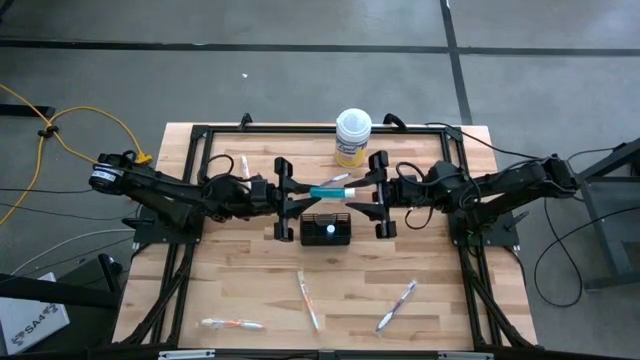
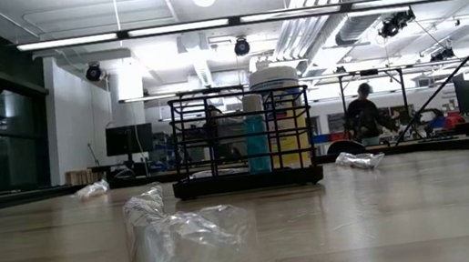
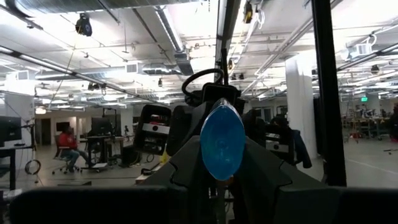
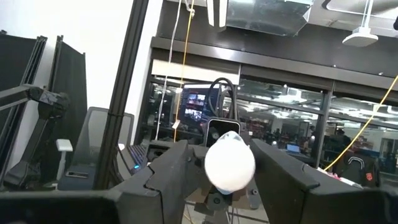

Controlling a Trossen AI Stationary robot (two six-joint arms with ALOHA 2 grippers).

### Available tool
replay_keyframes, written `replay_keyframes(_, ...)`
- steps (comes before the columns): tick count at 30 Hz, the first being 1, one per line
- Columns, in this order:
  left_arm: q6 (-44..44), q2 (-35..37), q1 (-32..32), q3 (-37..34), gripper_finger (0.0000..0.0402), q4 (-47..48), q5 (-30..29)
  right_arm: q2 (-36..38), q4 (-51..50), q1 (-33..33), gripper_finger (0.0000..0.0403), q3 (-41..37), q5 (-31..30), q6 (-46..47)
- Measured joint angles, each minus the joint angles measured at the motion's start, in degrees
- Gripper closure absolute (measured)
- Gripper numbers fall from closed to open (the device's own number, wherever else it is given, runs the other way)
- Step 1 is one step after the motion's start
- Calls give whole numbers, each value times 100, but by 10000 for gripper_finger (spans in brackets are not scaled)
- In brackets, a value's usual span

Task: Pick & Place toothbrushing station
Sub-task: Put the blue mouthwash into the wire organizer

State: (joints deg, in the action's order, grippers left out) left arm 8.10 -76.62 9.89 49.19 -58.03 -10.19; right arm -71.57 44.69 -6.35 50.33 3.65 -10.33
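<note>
High view, lower frame first. Wrapped toothbrushes on the bare wooden table [image 1: 230, 290], five counted: one at lower left [image 1: 232, 323], one lower centre [image 1: 308, 299], one lower right [image 1: 396, 305], one at upper left beside the left arm [image 1: 245, 166], one just behind the held tube. All lie well apart, with open board between them and clear of the table's lower edge.

Black wire-mesh holder [image 1: 326, 229], one, at frame centre, upright, with a teal white-capped tube standing inside it (the low view shows this tube [image 2: 256, 143] behind the mesh). Open wood on every side of the holder except toward the grippers just above it in the frame.

Second teal tube [image 1: 330, 190], one, held level above the table between the two grippers, just above the holder in the frame. Left gripper [image 1: 287, 197], reaching in from the left, is clamped on the teal tail end, seen end-on as a blue oval [image 3: 222, 140] between its fingers. Right gripper [image 1: 376, 193], reaching in from the right, has its fingers set around the white cap end [image 4: 229, 163]; the cap sits between them, not yet gripped.

Yellow round tub with white lid [image 1: 353, 137], one, at upper centre near the table's far edge, just beyond the grippers.

Low view, beyond the table: one seated person [image 2: 364, 115] at right of centre, among desks and screens.
</note>
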Motion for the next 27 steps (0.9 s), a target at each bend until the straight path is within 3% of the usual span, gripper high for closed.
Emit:
replay_keyframes(8,0,0,2,0,325,9,4,0,-23,0,240,0,-5,2)
replay_keyframes(20,-7,0,2,0,325,9,5,0,-28,0,301,0,-23,-9)
replay_keyframes(27,-20,0,2,0,325,8,0,0,-31,0,305,0,-60,-13)
